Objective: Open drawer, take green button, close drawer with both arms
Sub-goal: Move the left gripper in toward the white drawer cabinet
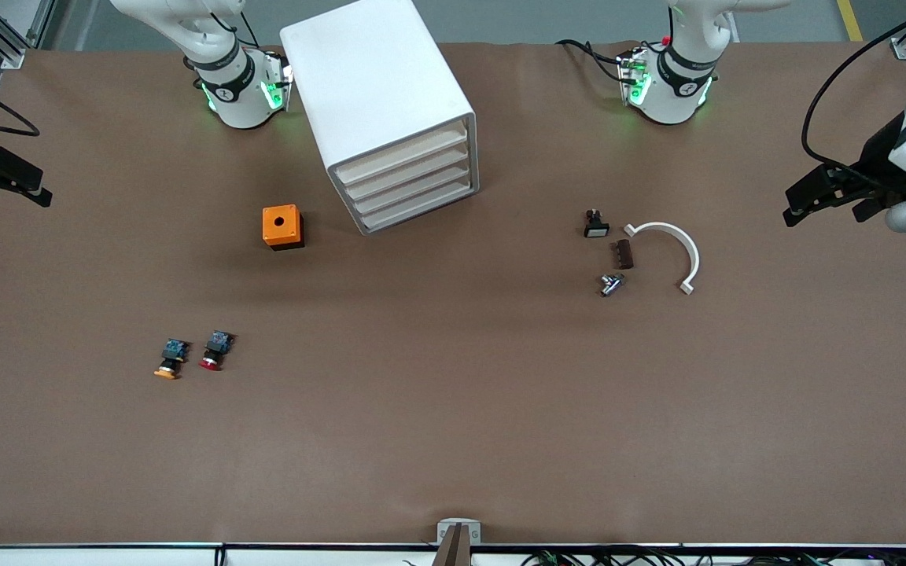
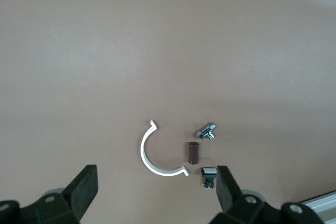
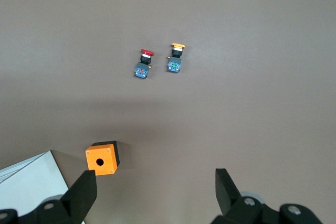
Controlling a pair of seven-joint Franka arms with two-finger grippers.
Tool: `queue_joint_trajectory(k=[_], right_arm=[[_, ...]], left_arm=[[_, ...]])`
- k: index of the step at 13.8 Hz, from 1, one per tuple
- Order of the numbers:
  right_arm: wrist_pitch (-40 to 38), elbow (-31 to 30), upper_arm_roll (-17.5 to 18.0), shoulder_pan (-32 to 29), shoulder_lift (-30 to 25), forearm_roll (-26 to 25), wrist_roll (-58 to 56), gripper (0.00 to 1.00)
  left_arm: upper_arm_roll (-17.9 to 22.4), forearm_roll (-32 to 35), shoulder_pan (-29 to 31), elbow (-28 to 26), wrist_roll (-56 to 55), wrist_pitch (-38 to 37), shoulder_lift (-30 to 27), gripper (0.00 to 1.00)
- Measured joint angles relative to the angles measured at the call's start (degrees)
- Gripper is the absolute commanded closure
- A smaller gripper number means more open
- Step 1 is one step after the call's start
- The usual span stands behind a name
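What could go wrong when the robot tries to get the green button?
1. The drawer cabinet is shut and no green button shows, so an arm might open the wrong drawer.
2. The red button and orange button lie in the open and could be grabbed by mistake.
3. The left gripper and right gripper wait open at the table's ends, so each reach is long.

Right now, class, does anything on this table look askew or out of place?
Only the white drawer cabinet: it sits turned at an angle to the table edge, all four drawers shut. No green-capped button is in view. Both arms wait at the table ends.
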Motion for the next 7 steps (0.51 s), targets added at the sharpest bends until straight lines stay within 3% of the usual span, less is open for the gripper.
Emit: queue_joint_trajectory(k=[7], right_arm=[[0.0,0.0,0.0,0.0,0.0,0.0,0.0,0.0]], left_arm=[[0.0,0.0,0.0,0.0,0.0,-0.1,0.4,0.01]])
